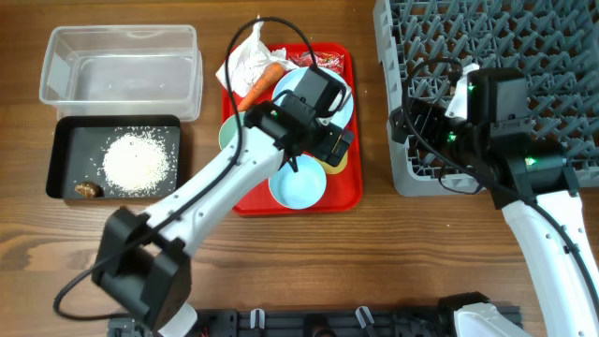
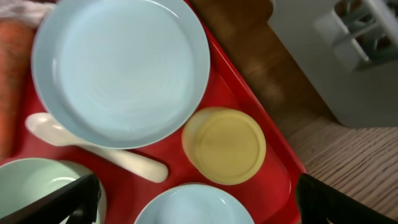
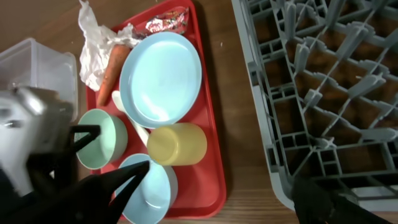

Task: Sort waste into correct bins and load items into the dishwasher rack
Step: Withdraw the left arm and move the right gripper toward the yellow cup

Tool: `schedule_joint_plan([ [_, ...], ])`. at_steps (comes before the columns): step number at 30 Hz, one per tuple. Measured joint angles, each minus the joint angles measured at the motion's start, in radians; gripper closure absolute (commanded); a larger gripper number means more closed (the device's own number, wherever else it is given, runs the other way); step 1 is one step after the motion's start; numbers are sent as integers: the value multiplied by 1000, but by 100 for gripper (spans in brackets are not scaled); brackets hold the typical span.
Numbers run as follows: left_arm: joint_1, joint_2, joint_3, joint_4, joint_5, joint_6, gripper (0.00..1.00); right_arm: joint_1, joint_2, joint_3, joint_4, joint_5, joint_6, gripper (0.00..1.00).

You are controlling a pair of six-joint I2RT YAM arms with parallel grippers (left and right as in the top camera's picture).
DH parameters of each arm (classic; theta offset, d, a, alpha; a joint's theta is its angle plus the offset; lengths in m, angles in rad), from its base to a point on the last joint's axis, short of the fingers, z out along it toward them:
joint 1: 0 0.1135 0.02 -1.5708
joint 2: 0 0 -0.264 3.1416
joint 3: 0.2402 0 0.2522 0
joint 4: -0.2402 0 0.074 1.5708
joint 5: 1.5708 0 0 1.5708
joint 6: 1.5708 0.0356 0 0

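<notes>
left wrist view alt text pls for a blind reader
A pale blue plate sits on a red tray, a white spoon tucked under its edge, a yellow cup beside it. Below, a mint bowl, a blue bowl and the left gripper, jaws wide open.

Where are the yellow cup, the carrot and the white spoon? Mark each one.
yellow cup (image 2: pixel 225 146), left wrist view, centre of its round face
carrot (image 3: pixel 113 65), right wrist view, middle of its length
white spoon (image 2: pixel 124 158), left wrist view, on its handle
</notes>
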Motion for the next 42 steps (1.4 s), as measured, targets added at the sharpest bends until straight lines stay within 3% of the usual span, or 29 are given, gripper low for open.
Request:
schedule_joint_plan([
  [16,8,46,0,26,27,-5,0,0,12,0,-5,26,-4,0],
  [25,173,46,0,48,55,-106,0,0,95,0,32,-8,-3,0],
  [42,334,46,0,48,109,-322,0,71,260,0,117,-143,-4,1],
])
